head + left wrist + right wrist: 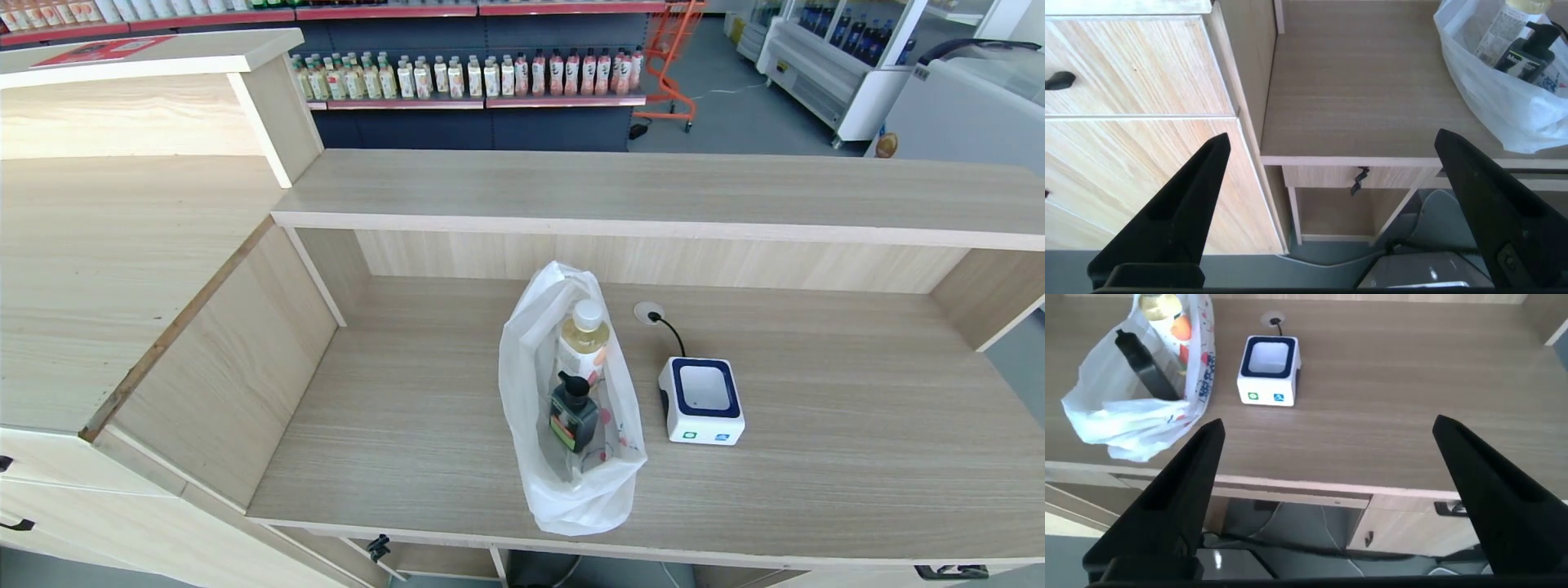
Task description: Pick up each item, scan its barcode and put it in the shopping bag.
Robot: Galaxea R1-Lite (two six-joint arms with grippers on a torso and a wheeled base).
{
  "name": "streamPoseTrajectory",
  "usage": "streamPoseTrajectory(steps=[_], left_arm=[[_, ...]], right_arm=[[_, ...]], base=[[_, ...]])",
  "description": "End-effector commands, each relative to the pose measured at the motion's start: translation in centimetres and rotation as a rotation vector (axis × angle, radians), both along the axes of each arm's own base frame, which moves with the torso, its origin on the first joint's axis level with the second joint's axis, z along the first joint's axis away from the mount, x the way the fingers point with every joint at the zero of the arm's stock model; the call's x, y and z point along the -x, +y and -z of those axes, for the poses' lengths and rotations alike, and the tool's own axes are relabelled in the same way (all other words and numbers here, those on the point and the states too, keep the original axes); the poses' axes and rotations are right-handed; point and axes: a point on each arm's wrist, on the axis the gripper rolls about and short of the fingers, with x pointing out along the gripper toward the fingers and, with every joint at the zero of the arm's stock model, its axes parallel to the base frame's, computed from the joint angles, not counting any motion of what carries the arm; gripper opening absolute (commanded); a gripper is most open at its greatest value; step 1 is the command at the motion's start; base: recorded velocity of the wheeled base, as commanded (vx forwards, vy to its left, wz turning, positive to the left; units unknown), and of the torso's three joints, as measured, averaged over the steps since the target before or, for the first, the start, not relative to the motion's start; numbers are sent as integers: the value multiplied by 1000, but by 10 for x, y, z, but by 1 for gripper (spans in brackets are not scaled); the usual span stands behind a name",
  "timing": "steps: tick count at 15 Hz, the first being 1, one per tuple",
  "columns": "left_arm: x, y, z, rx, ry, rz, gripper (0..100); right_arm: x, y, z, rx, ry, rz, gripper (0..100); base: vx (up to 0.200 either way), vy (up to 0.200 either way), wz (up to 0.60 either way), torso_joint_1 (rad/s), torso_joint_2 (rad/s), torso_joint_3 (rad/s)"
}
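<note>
A white plastic shopping bag [563, 482] stands open in the middle of the wooden counter [816, 457]. Inside it are a yellow-drink bottle [584, 336] with a white cap and a dark pump bottle [574, 412]. The white and blue barcode scanner [701, 399] sits just to the bag's right, its black cable running to a hole behind it. My left gripper [1331, 204] hangs open, high before the counter's front edge, left of the bag [1511, 98]. Nothing is between the spread fingers of my right gripper [1327, 490], held back from the counter's front edge, with bag [1135, 416] and scanner [1269, 370] beyond it.
A raised ledge [653, 196] runs along the counter's back, with side walls at left and right. A taller wooden cabinet [122, 245] stands to the left, with drawers [1135, 73] below. Store shelves of bottles [465, 77] and freezers [849, 57] lie beyond.
</note>
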Motion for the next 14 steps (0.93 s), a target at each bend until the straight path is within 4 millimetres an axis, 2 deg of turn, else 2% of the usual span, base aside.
streamPoseTrajectory(steps=[1, 8, 9, 14], left_arm=[[0, 0, 0, 0, 1, 0, 100], [0, 0, 0, 0, -1, 0, 100], [0, 0, 0, 0, -1, 0, 100], [0, 0, 0, 0, -1, 0, 100]], right_arm=[[6, 1, 10, -17, -7, 81, 100], [7, 1, 11, 5, -14, 44, 100], [7, 1, 11, -5, -13, 44, 0], [7, 0, 11, -63, -13, 51, 0]], base=[[0, 0, 0, 0, 0, 0], [0, 0, 0, 0, 0, 0], [0, 0, 0, 0, 0, 0], [0, 0, 0, 0, 0, 0]])
